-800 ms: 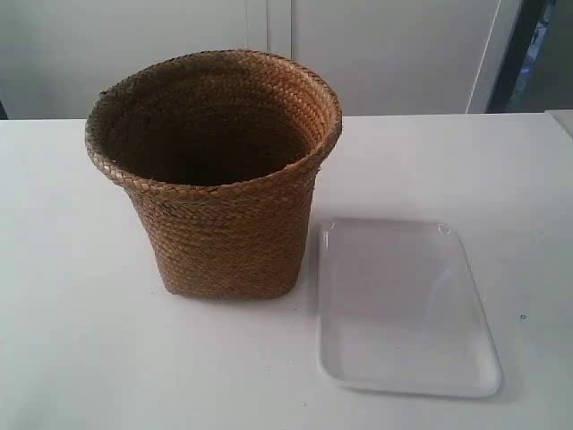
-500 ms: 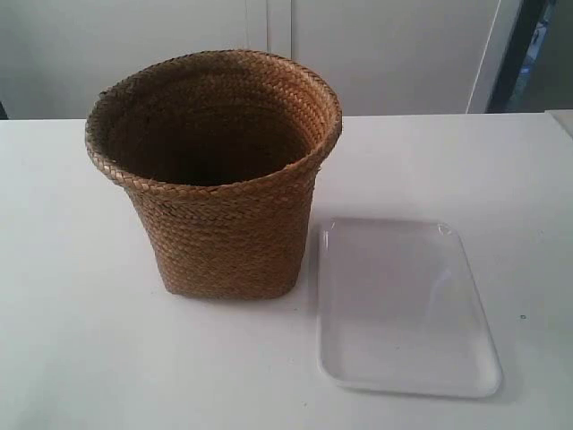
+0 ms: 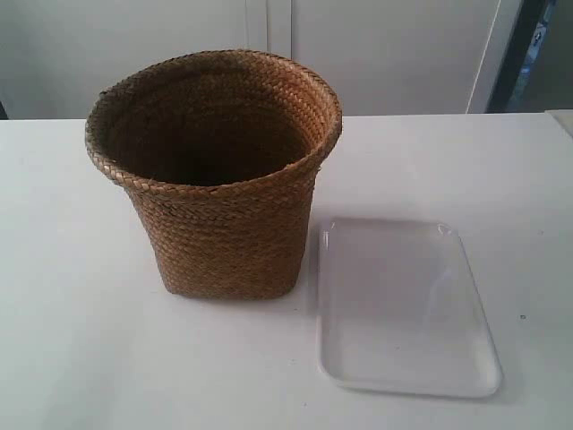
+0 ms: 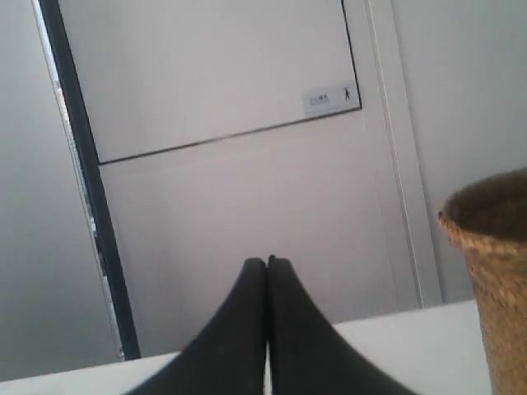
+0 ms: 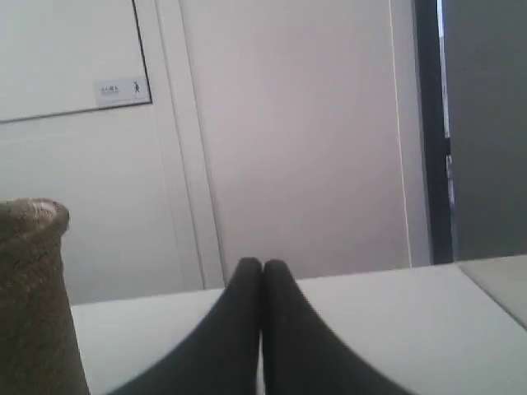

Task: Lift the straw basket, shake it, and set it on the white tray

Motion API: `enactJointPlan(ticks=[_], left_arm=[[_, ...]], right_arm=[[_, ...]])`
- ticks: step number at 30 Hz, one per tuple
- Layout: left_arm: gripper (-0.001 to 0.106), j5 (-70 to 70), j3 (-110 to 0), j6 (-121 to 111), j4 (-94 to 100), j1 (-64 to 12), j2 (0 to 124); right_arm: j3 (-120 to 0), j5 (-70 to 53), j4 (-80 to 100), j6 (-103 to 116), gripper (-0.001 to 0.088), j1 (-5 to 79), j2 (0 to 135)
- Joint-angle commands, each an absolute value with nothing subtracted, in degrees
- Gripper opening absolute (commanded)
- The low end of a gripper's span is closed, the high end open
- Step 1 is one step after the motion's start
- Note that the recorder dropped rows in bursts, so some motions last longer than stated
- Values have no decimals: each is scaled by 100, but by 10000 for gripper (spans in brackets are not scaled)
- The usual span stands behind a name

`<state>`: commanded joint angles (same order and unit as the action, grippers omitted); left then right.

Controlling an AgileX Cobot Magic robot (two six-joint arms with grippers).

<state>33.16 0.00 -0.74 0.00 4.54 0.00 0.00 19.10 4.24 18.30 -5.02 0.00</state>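
Note:
The straw basket [image 3: 215, 179] stands upright on the white table, brown and woven, its dark mouth flaring at the top. Right beside its base lies the white tray [image 3: 403, 305], flat and glossy, with nothing on it. Neither arm shows in the exterior view. In the left wrist view my left gripper [image 4: 267, 262] is shut on nothing, low over the table, with the straw basket [image 4: 494, 271] off to one side. My right gripper [image 5: 262, 263] is likewise shut and holds nothing; the straw basket [image 5: 33, 304] fills that view's edge.
The white table [image 3: 72, 358] runs to a pale panelled wall [image 3: 385, 54] behind. A dark vertical frame [image 3: 524, 45] stands at the back right. A second grey surface [image 5: 502, 284] adjoins the table in the right wrist view.

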Motion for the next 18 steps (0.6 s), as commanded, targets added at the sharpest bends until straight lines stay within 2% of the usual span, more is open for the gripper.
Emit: enactJointPlan(ticks=[8, 13, 18], left_arm=[[0, 3350, 0, -1698, 0, 454, 0], [0, 3500, -13, -1861, -74, 454, 0], [0, 2927, -654, -1681, -120, 454, 0]], right_arm=[[0, 3477, 394, 1830, 0, -502, 0], [0, 4176, 255, 1830, 0, -502, 0], [0, 4637, -128, 1830, 0, -502, 0]])
